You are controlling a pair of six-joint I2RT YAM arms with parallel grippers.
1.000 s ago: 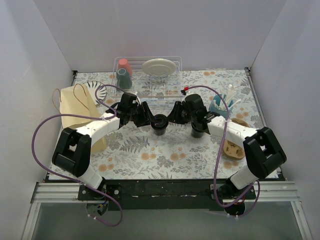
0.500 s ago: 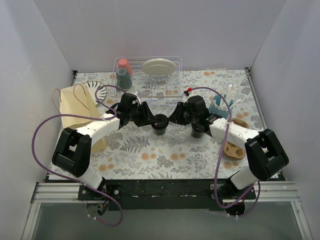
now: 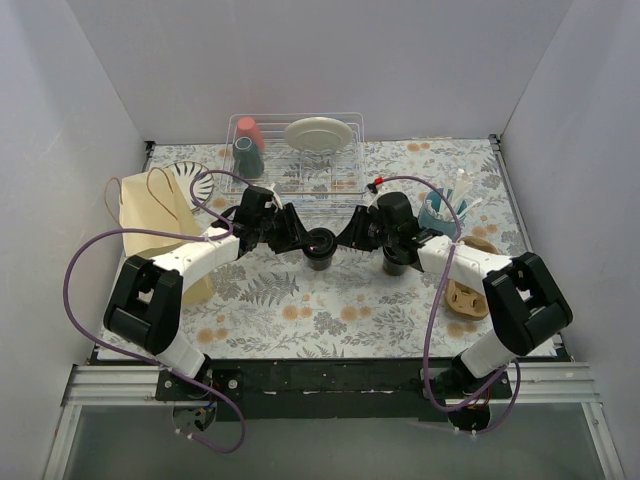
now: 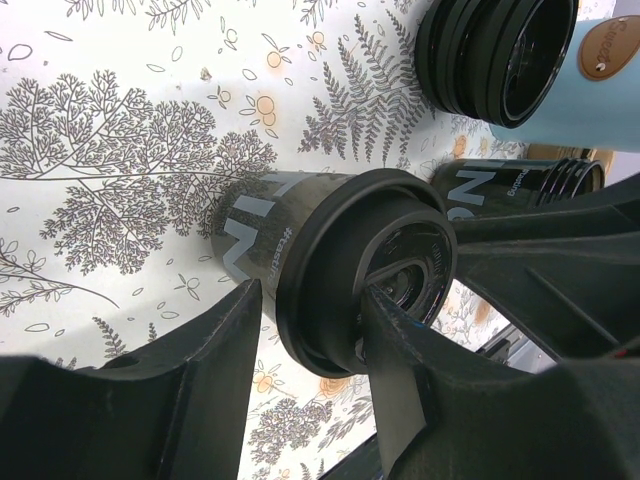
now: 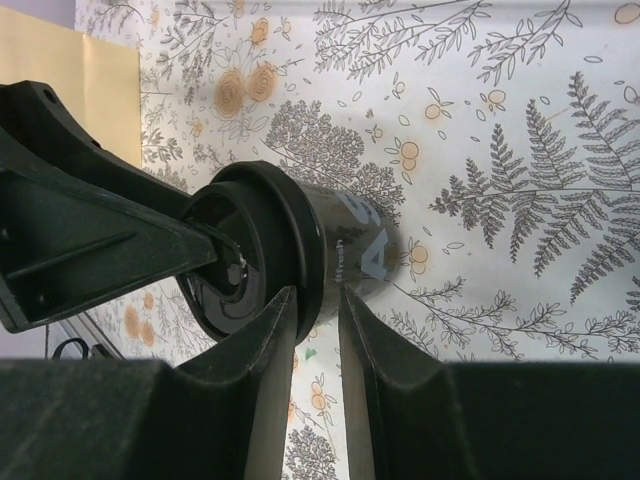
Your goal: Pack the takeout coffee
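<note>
A black cup with a ringed lid (image 3: 320,244) stands mid-table between both grippers. My left gripper (image 3: 303,240) reaches it from the left. In the left wrist view (image 4: 310,335) one finger (image 4: 400,390) lies on the lid top and the other sits under the lid rim (image 4: 330,260). My right gripper (image 3: 343,238) reaches it from the right. Its jaws (image 5: 315,320) stand close together on the lid rim (image 5: 290,250). The second black cup (image 3: 397,264), without a lid, stands under my right arm and also shows in the left wrist view (image 4: 505,185). The brown paper bag (image 3: 152,228) stands at the left.
A wire dish rack (image 3: 300,150) at the back holds teal and red tumblers and a plate. A light-blue cup of white sticks (image 3: 440,212) stands at the right, with a black ringed round thing (image 4: 495,55) beside it. A wooden piece (image 3: 467,298) lies at the right front.
My right arm has shifted slightly. Both grippers stay at the lidded cup, which has barely moved.
</note>
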